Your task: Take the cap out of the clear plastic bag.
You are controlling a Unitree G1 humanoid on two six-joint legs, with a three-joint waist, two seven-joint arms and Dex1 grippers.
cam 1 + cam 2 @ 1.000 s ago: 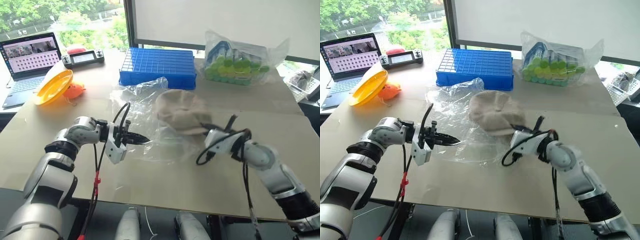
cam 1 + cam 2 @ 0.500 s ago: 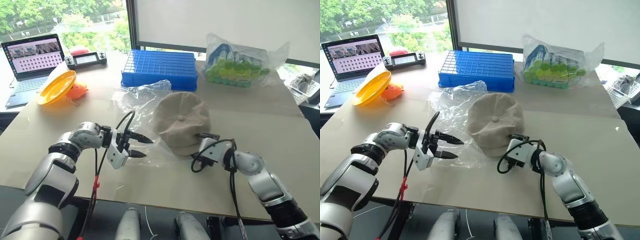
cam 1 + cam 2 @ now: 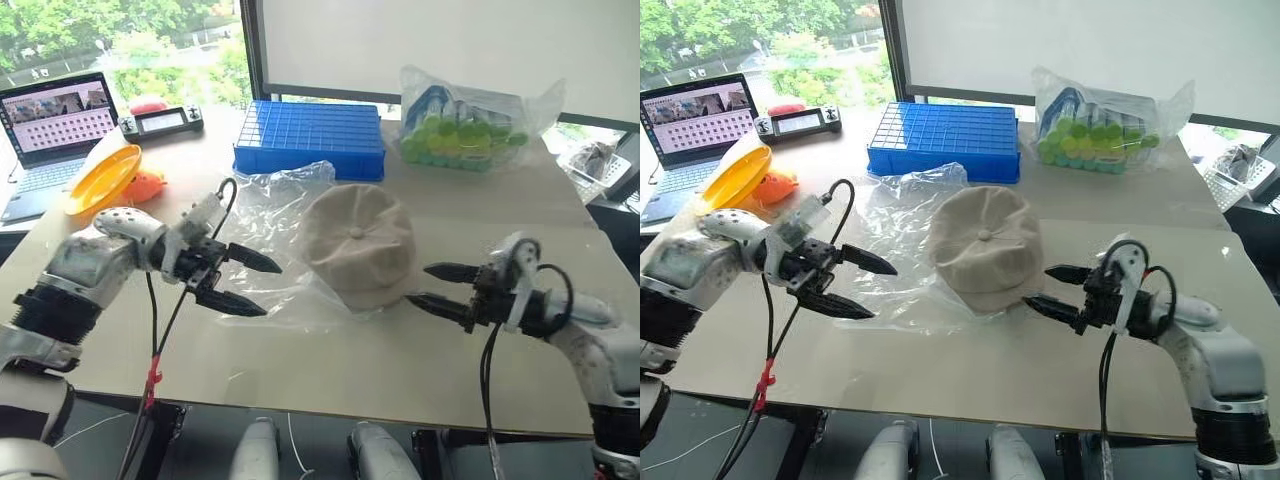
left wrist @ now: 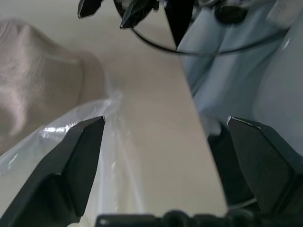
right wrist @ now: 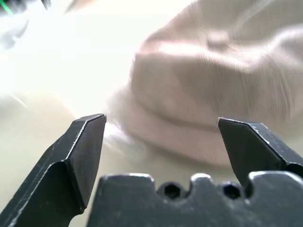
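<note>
The beige cap (image 3: 358, 243) lies crown up on the table, its top button showing and no film over the crown. The clear plastic bag (image 3: 268, 215) lies crumpled and spread to the cap's left, and the cap's left edge rests on the film. My left gripper (image 3: 272, 290) hovers open over the bag's near left part with nothing between its fingers. My right gripper (image 3: 417, 284) is open just right of the cap's brim, pointing at it and clear of it. In the right wrist view the cap (image 5: 213, 80) lies ahead of the spread fingers (image 5: 83, 151).
A blue crate (image 3: 310, 135) stands behind the bag. A clear bag of green-topped items (image 3: 465, 125) lies at the back right. A yellow plate (image 3: 100, 180), an orange object (image 3: 148, 185), a laptop (image 3: 50, 120) and a controller (image 3: 160, 120) sit at the back left.
Both grippers have opened. The right one let go of the cap, which settled crown up, then drew back to the right and rolled. The left one let go of the bag and pulled back left.
</note>
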